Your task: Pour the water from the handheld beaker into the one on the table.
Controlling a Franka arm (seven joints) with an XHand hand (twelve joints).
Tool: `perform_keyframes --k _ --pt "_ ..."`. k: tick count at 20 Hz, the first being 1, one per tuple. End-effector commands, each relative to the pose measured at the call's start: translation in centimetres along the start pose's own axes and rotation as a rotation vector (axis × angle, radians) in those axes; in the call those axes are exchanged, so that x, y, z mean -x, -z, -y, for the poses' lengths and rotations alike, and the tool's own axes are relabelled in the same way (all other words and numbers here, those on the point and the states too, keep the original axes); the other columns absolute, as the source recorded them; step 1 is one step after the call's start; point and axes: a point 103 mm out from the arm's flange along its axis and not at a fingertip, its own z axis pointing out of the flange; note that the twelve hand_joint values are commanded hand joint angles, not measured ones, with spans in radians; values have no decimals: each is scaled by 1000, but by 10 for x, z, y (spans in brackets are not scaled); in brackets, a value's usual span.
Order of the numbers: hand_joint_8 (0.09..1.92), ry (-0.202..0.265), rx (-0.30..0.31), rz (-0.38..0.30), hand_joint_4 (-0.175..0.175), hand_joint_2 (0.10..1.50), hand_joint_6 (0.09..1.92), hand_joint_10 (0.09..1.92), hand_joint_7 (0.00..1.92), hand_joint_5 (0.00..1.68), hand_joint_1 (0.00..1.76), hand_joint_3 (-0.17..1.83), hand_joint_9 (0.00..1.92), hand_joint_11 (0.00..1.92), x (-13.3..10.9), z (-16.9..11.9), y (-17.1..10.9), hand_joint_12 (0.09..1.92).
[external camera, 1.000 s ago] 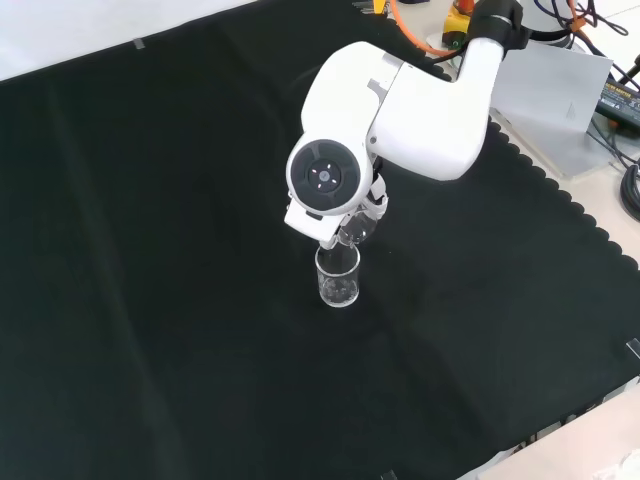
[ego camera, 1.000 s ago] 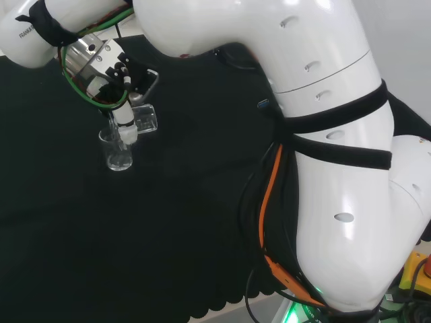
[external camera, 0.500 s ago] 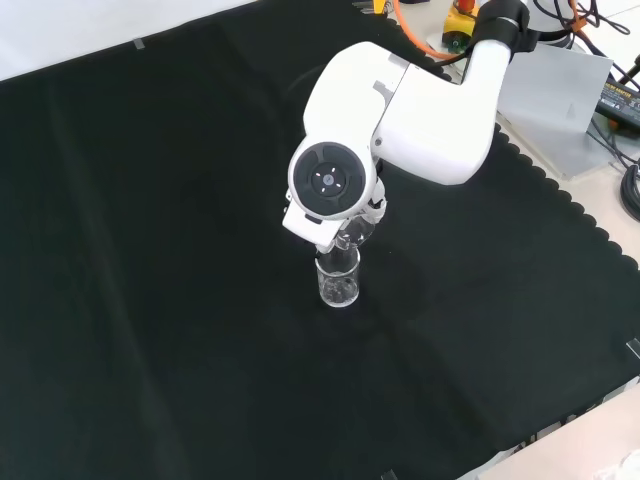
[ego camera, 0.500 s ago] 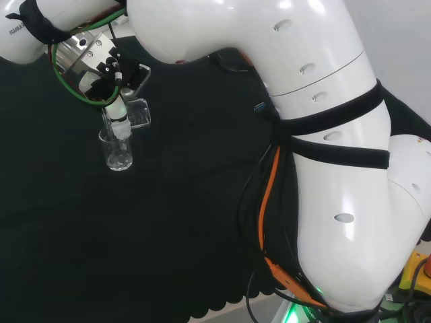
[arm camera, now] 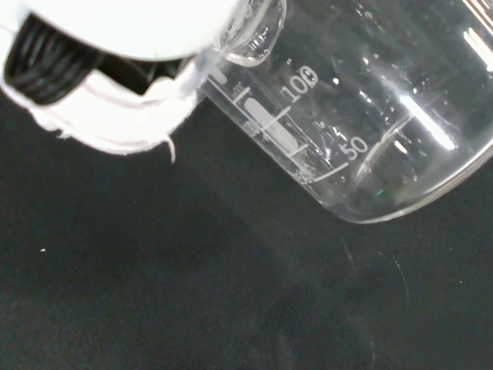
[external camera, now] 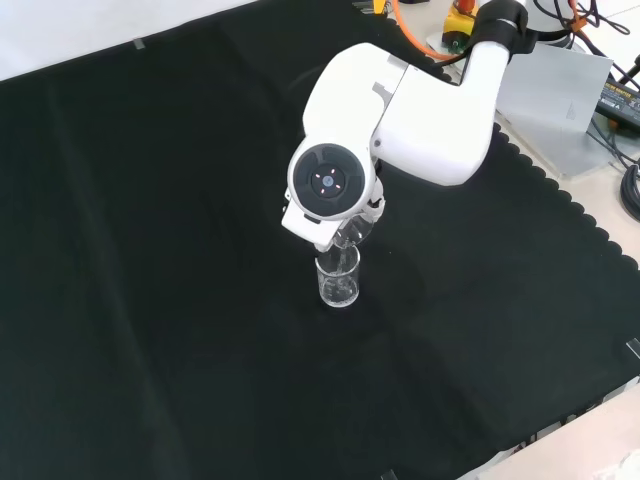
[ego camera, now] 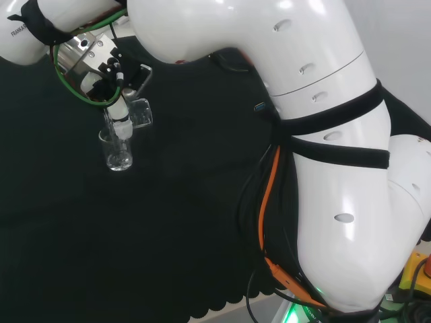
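In the head view the hand (ego camera: 116, 81) is at the upper left, shut on a clear handheld beaker (ego camera: 138, 113) that lies tipped on its side. Its mouth end sits just above the clear table beaker (ego camera: 118, 152), which stands upright on the black cloth. One white finger (ego camera: 120, 126) reaches down over the table beaker's rim. In the front view the table beaker (external camera: 338, 283) stands just below the tilted handheld beaker (external camera: 350, 236), partly behind the arm's round-capped link. The wrist view shows the handheld beaker (arm camera: 350, 131) close up beside a white finger (arm camera: 115, 116). How much water either holds I cannot tell.
The arm's big white links (ego camera: 323, 134) take up the right of the head view. In the front view the link with the grey cap (external camera: 325, 181) stands before the hand. The cloth's scalloped edge (external camera: 590, 245) runs at the right, with cables and boxes beyond.
In the head view the hand with the tipped beaker has shifted a little up and to the left since a second ago. The table beaker has stayed in place.
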Motion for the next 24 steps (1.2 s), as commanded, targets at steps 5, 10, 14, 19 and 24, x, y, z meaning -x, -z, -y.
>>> perform_keyframes --k 5,10,14,19,24 --pt "819 -5 -8 25 24 582 981 820 1516 1169 1143 903 1413 1314 -3 0 5 767" --pt "820 3 0 7 25 583 982 820 1515 1168 1143 904 1413 1314 7 2 -5 767" --pt "821 -9 -14 9 25 583 984 821 1515 1167 1142 904 1413 1314 10 2 -6 766" --pt "822 -18 -24 27 25 583 985 822 1514 1166 1142 904 1413 1313 4 0 1 766" --pt "823 -28 -33 49 25 584 987 822 1514 1166 1142 904 1412 1313 0 -1 7 766"
